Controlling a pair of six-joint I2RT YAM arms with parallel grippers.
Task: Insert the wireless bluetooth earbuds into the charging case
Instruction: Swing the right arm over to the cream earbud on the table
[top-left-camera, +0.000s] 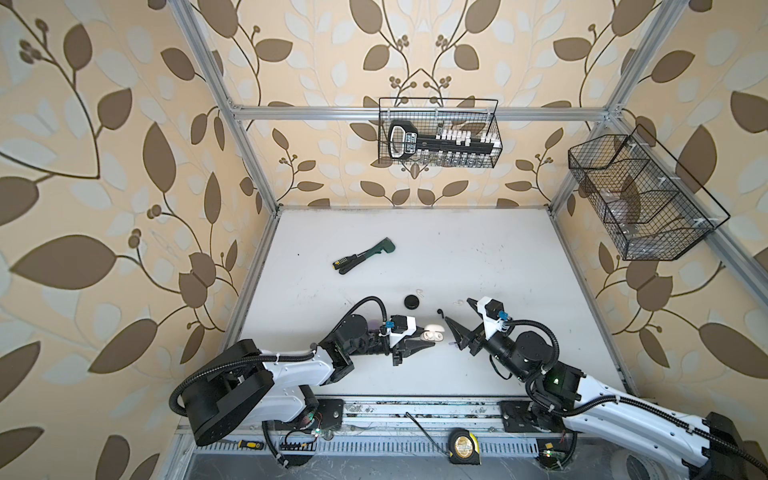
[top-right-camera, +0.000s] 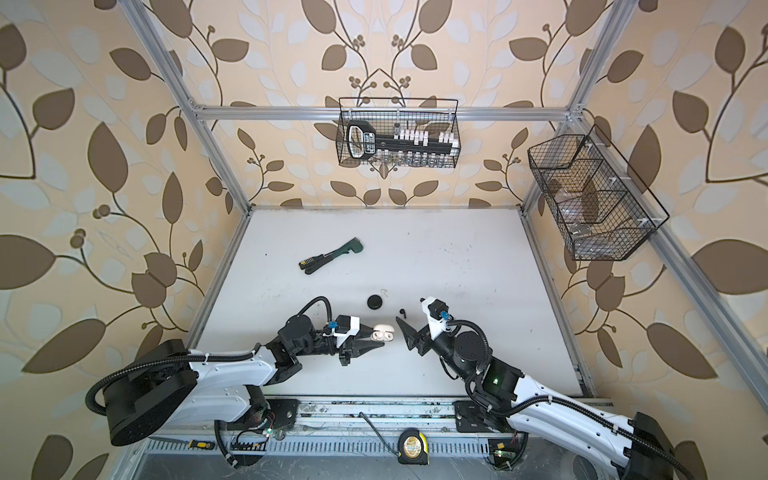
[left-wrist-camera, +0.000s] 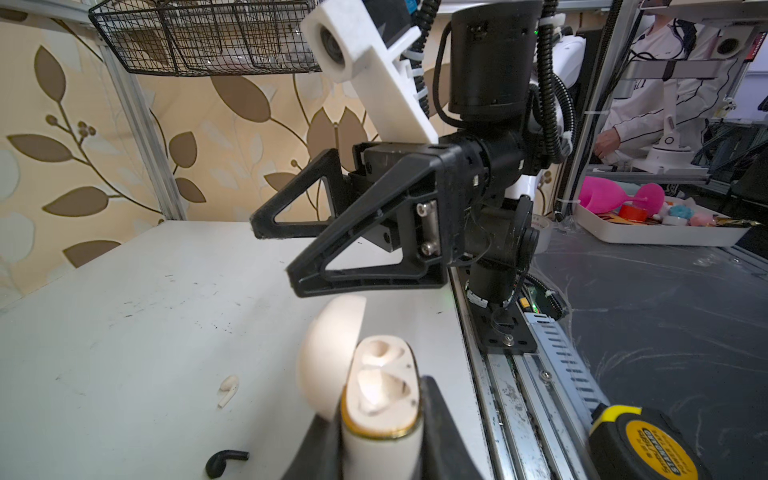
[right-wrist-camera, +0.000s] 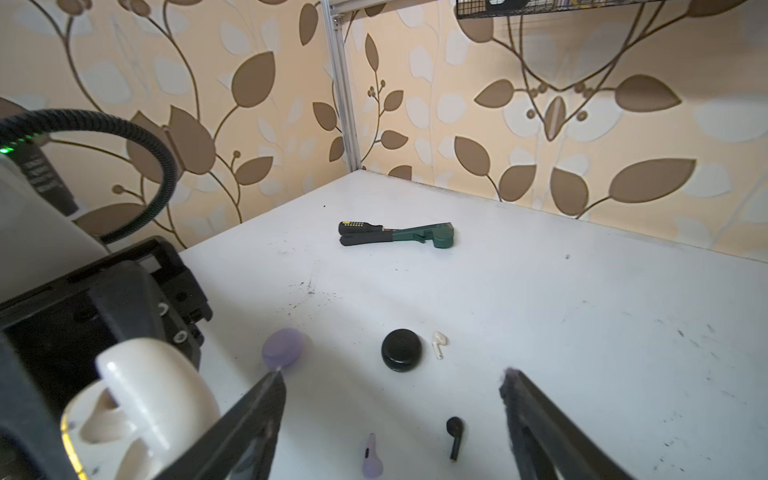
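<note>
My left gripper is shut on a white charging case. The case's lid is open and both sockets are empty. My right gripper hangs open just right of the case, with nothing between its fingers. On the table below its fingers lie a black earbud and a lilac earbud. One white earbud lies beside a closed black round case. Another white earbud lies near the right gripper. A closed lilac case sits by my left arm.
A green and black hand tool lies further back on the white table. Wire baskets hang on the back wall and the right wall. A tape measure and a screwdriver lie on the front rail.
</note>
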